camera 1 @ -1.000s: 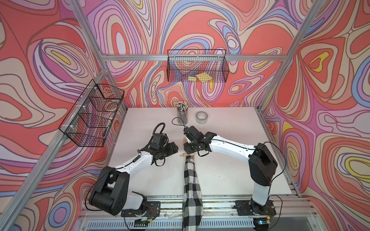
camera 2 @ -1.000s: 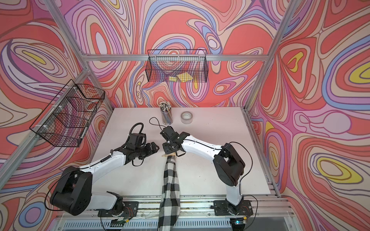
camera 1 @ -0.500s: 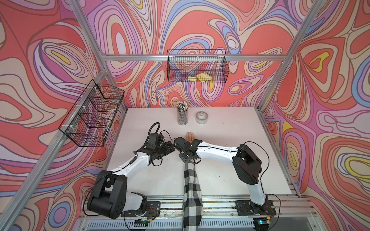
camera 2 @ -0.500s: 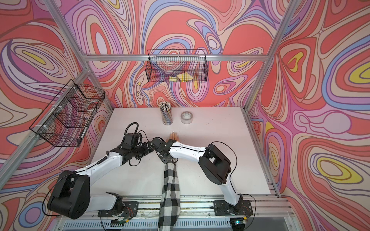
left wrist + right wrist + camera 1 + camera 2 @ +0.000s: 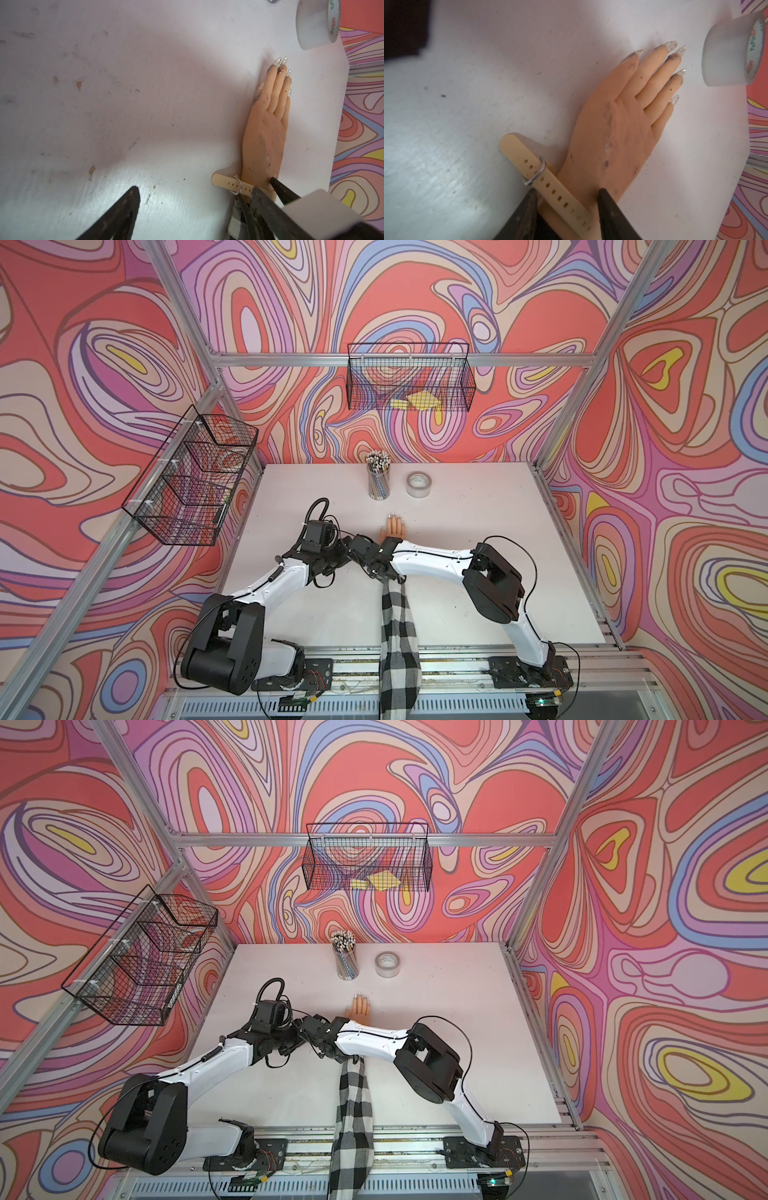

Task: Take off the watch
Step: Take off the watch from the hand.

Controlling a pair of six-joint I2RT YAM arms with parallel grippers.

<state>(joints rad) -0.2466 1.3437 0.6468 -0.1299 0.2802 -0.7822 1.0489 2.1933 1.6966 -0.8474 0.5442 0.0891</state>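
Observation:
A tan mannequin hand (image 5: 618, 128) lies flat on the white table, its fingers showing in both top views (image 5: 394, 527) (image 5: 360, 1007). The watch (image 5: 517, 149) is a cream strap with holes and a metal buckle, wrapped round the wrist; its free end (image 5: 222, 181) sticks out sideways and its dial is hidden. My right gripper (image 5: 566, 193) straddles the wrist, one finger by the buckle and one at the far edge, both touching it. My left gripper (image 5: 195, 188) is open beside the wrist, one fingertip (image 5: 256, 191) over the strap. The arms hide the watch in both top views.
A black-and-white checked sleeve (image 5: 397, 622) runs from the wrist over the front edge. A pencil cup (image 5: 378, 481) and a grey tape roll (image 5: 419, 485) stand near the back wall. Wire baskets hang on the left wall (image 5: 191, 477) and back wall (image 5: 411, 377).
My right gripper has turned and come down onto the wrist, uncovering the fingers; its elbow has swung in to the left. The left gripper has barely moved.

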